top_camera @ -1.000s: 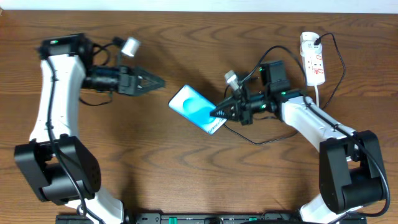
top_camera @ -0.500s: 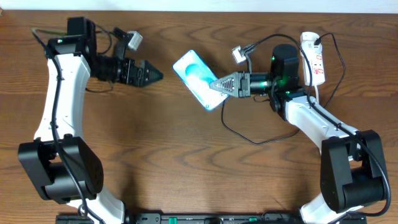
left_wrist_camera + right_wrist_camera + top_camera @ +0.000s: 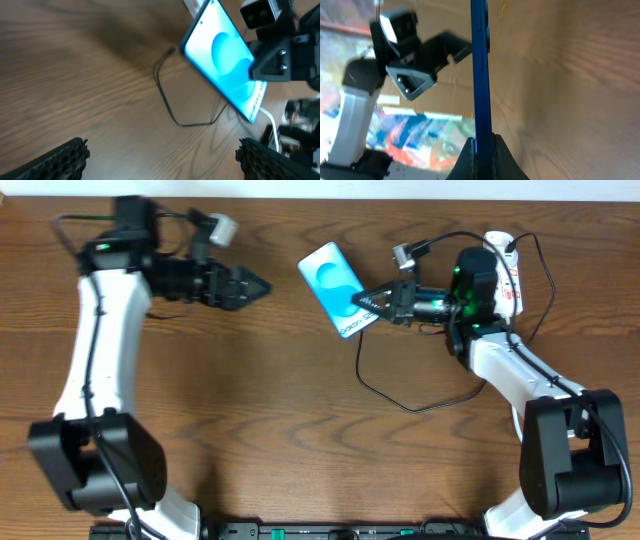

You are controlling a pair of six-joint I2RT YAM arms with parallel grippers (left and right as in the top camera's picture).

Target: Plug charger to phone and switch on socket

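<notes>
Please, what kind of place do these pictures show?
Probably a robot test bench: two arms at a wooden table, the right gripper holding a phone, a white power strip and black cable nearby.

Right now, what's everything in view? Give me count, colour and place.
phone: 1, cyan-blue screen with white edge, top centre, tilted and lifted off the table, held at its lower end
charger: 1, thin black cable, loose loop on the table below the phone
socket: 1, white strip with red marks, top right, partly hidden behind the right arm
table: 1, brown wood grain, under everything
arms: 2, white and black, one along each side
left fingers: 1 pair, black, open and empty, upper left, pointing toward the phone
right fingers: 1 pair, black, closed on the phone's edge
</notes>
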